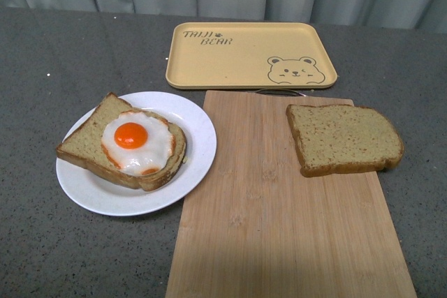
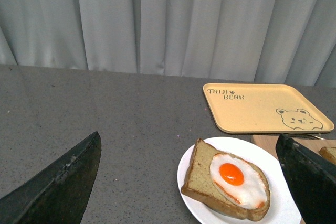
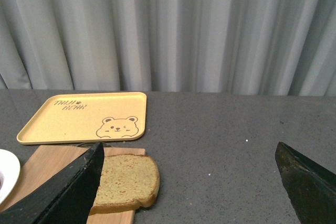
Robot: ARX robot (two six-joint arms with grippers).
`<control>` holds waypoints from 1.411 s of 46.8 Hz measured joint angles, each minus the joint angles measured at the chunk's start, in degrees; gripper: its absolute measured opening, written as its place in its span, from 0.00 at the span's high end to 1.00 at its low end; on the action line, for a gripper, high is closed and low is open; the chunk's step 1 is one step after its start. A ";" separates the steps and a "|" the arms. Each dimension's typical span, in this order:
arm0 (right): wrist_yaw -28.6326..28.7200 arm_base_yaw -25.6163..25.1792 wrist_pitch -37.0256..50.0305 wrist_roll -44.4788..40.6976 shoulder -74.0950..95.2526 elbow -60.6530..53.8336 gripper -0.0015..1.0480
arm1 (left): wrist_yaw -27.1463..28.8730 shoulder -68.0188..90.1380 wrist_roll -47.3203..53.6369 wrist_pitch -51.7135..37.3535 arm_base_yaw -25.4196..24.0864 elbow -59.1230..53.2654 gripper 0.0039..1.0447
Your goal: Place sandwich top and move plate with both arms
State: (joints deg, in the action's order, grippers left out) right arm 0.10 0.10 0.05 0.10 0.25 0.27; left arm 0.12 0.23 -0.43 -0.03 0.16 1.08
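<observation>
On the cutting board [image 1: 279, 228] lies the sandwich top [image 1: 344, 139], well apart from the plate [image 1: 94, 192]; both my right gripper [image 3: 189, 148] and left gripper [image 2: 188, 139] gape empty; I should pinch its crust lightly, lift level, square it over the egg slice [image 1: 84, 146].

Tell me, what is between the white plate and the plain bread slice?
Only bare wooden cutting board: nothing sits on that stretch between the plate and the plain bread slice. The front view shows it best.
</observation>
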 joint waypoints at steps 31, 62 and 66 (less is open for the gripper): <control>0.00 0.00 0.00 0.00 0.00 0.00 0.09 | 0.00 0.00 0.00 0.00 0.00 0.00 0.06; 0.00 0.00 0.00 0.00 0.00 0.00 0.09 | 0.00 0.00 0.00 0.00 0.00 0.00 0.06; 0.00 0.00 0.00 0.02 0.00 0.00 0.09 | 0.00 0.00 0.00 0.00 0.00 0.00 0.06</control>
State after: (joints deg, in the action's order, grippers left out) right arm 0.10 0.10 0.05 0.12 0.25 0.27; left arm 0.12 0.23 -0.43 -0.03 0.16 1.08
